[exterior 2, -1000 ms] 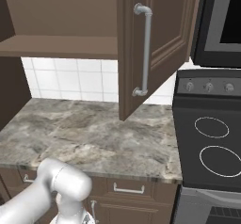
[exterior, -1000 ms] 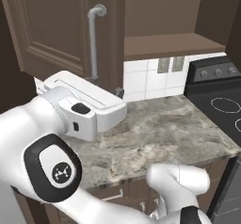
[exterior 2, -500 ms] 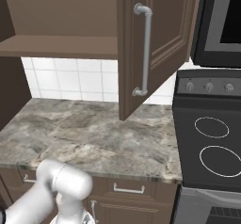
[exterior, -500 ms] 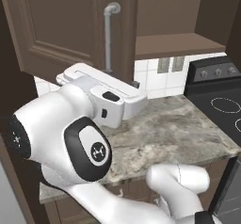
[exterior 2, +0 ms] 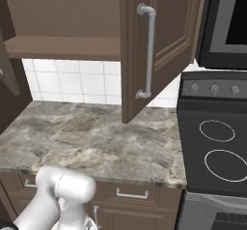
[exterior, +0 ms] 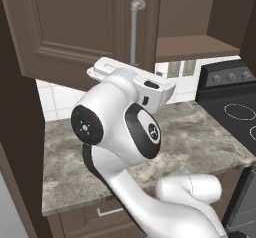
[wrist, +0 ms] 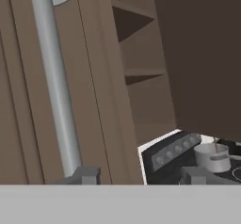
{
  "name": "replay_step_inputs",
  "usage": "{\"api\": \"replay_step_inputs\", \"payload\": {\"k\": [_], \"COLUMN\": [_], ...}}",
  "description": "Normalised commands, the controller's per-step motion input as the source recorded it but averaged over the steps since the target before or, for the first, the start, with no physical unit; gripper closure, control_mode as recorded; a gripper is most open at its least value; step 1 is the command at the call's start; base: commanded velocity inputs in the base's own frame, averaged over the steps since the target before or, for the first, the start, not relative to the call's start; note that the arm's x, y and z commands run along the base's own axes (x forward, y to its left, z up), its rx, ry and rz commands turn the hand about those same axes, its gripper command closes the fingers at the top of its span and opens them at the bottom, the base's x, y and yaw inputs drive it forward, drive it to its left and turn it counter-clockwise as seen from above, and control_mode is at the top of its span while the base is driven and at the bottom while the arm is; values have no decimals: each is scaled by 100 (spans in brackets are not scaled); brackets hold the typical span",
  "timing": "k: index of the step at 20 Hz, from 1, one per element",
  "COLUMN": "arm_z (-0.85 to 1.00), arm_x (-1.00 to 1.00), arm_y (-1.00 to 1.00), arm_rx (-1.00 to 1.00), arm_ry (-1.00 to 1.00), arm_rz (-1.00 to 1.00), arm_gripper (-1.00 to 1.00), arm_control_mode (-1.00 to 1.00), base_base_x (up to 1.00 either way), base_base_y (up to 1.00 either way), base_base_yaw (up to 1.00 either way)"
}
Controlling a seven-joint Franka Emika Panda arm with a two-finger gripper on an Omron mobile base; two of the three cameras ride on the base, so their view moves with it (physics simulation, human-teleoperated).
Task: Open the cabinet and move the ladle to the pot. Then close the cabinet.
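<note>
The cabinet hangs above the counter with both doors swung out. The left door's silver bar handle stands close in front of the hand. My gripper is open, and the bar's lower end is just above its left fingertip with nothing between the tips. The same handle shows above my arm's bulky wrist, which hides the fingers there. The grey pot sits on the stove beyond the door. A thin dark stem rises out of it, too small to tell whether it is the ladle.
A black stove stands right of the marble counter. The right door with its handle juts out over the counter. Bare cabinet shelves show past the left door's edge. Lower drawers run under the counter.
My arm's wrist has swung up and right across the left base view. The left door and its handle have shifted right there. The right base view is unchanged apart from the left door's edge and my arm.
</note>
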Motion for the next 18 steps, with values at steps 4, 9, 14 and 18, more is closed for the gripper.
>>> {"api": "replay_step_inputs", "payload": {"k": [4, 9, 14, 18], "arm_z": [0, 0, 0, 7], "arm_x": [84, 70, 68, 28], "arm_y": [-30, -18, -11, 0], "arm_rx": [0, 0, 0, 0], "arm_ry": [-3, -1, 0, 0], "arm_rz": [17, 17, 15, 14], "arm_gripper": [-100, -100, -100, -100], "arm_control_mode": [-100, -100, -100, -100], "base_base_x": [0, 0, 0, 0], "base_base_y": [0, 0, 0, 0], "base_base_yaw": [0, 0, 0, 0]}}
